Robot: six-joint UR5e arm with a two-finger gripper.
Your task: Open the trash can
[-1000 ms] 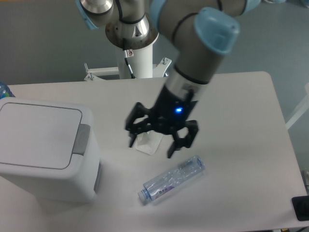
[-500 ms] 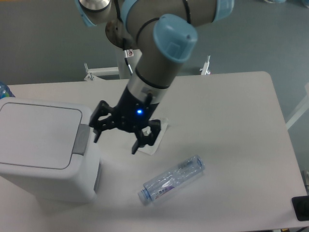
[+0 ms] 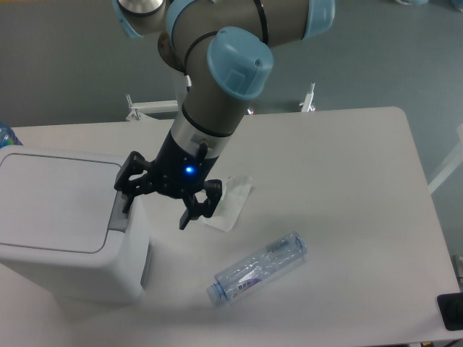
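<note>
The trash can is sitting at the 9 o'clock side of the tabletop, reaching down toward 7 o'clock; its flat white lid is lying closed, and the grey push-button tab is showing on the lid's 3 o'clock edge. The arm is reaching down from 12 o'clock, and the gripper is hanging just beside the can's 3 o'clock edge with a blue light glowing on its body. The fingers are spreading wide apart and gripping nothing; the finger nearer the can is overlapping the grey tab in this view, though whether it is touching the tab cannot be told. At the 3 o'clock side of the gripper, a small clear wrapper is lying flat on the tabletop, partly hidden behind one finger. A clear plastic bottle is lying on its side toward 5 o'clock from the gripper, well apart from the can, its cap end pointing toward 7 o'clock.
</note>
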